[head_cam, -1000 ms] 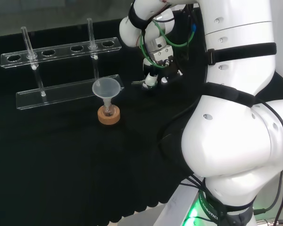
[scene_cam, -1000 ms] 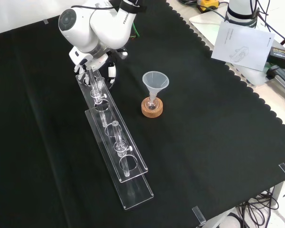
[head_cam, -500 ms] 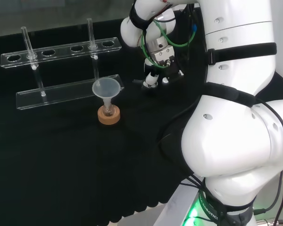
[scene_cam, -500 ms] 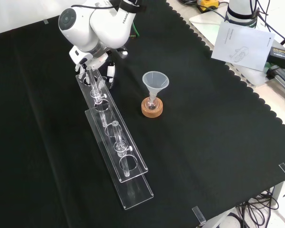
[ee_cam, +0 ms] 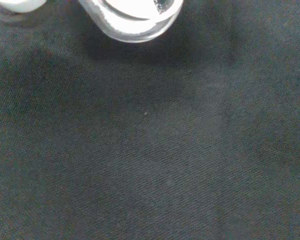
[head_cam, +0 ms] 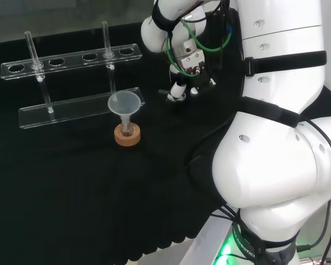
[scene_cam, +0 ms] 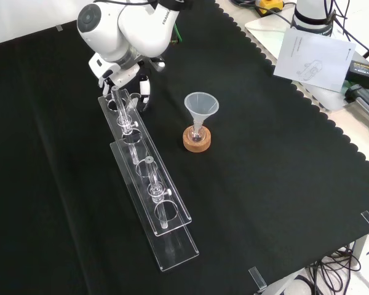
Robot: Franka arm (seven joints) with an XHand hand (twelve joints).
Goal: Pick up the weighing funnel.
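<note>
The hand (head_cam: 179, 88) hangs from the arm's white links (head_cam: 276, 138) low over the black cloth of the worktop (head_cam: 71, 193), pointing down. Its fingers stand apart, but none of the views shows whether it is gripping anything. In the head view it is to the right of the clear rack (head_cam: 77, 110) and a little beyond that rack's right end. In the front view the hand (scene_cam: 142, 92) is under the big white link (scene_cam: 123, 24), just beside the far end of the rack (scene_cam: 150, 184). The wrist view looks straight onto cloth, with the rounded rim of a clear piece at the top edge beside a white fingertip. I cannot place the weighing funnel with certainty. In the head view a faint clear sliver (head_cam: 162, 92) lies against the cloth just left of the hand. It is too small to tell whether it is that piece or whether the hand touches it. The funnel (head_cam: 125, 104) stands mouth up with its stem in a small flask on a cork ring (head_cam: 127, 136), in front of the rack's right end and apart from the hand. In the front view the funnel (scene_cam: 201, 106) and cork ring (scene_cam: 197, 141) are to the right of the rack, below and right of the hand. Two clear tubes (head_cam: 106, 38) stand upright in the rack in the head view. A sheet of paper (scene_cam: 313, 52) lies beyond the cloth's scalloped edge at the front view's upper right.
</note>
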